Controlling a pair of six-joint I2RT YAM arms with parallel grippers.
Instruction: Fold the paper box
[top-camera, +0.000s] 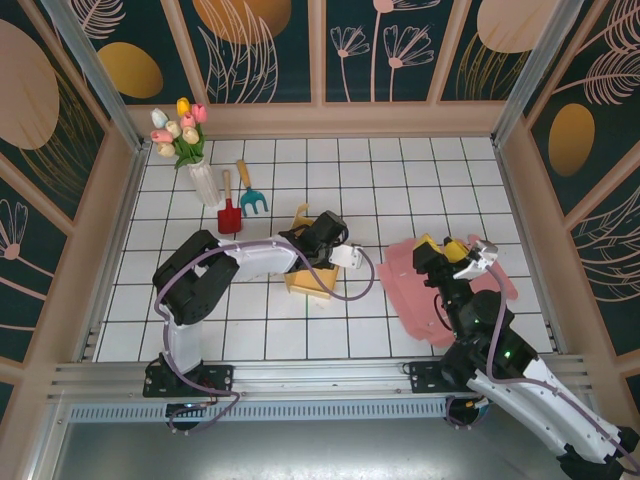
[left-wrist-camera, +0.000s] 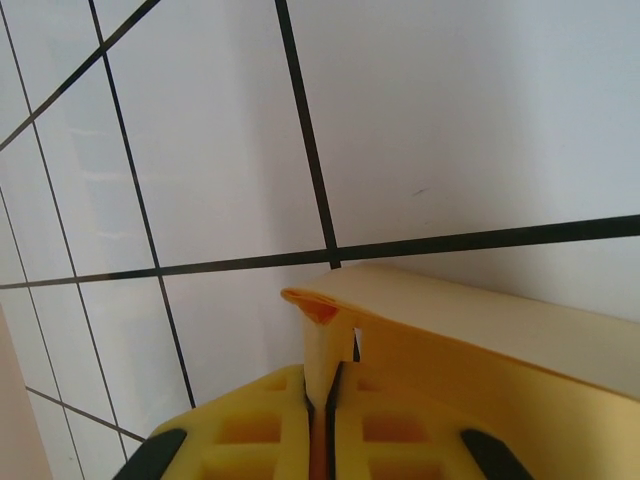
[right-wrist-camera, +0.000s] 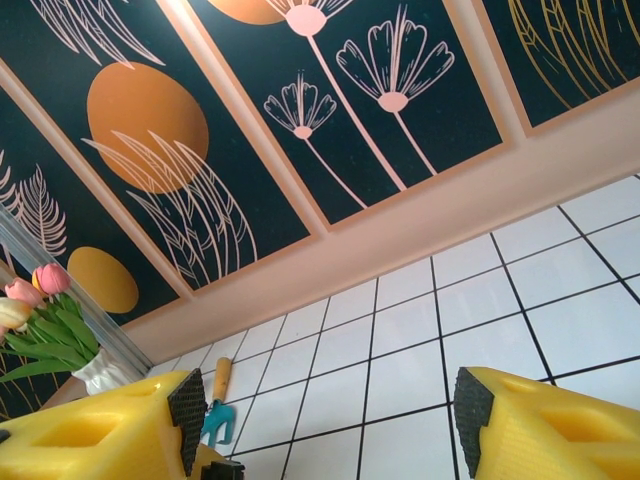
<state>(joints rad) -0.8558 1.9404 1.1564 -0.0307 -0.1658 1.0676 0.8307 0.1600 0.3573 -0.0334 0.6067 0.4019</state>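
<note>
Yellow fingers (left-wrist-camera: 250, 430) of the left claw (left-wrist-camera: 322, 400) are opening slightly around a thin flap of the paper box (left-wrist-camera: 480, 330).
From above, that box is sitting near the middle of the white tiled surface (top-camera: 300, 330), partly raised, tucked under the left arm's wrist. Over to its right, the right claw (right-wrist-camera: 325, 420) is hanging with its pads spread wide, hovering above a pink sheet (top-camera: 400, 275) that is lying flat. Tulips in a vase (top-camera: 185, 140), a red shovel (top-camera: 229, 212) and a teal rake (top-camera: 250, 195) are resting toward the far left.
</note>
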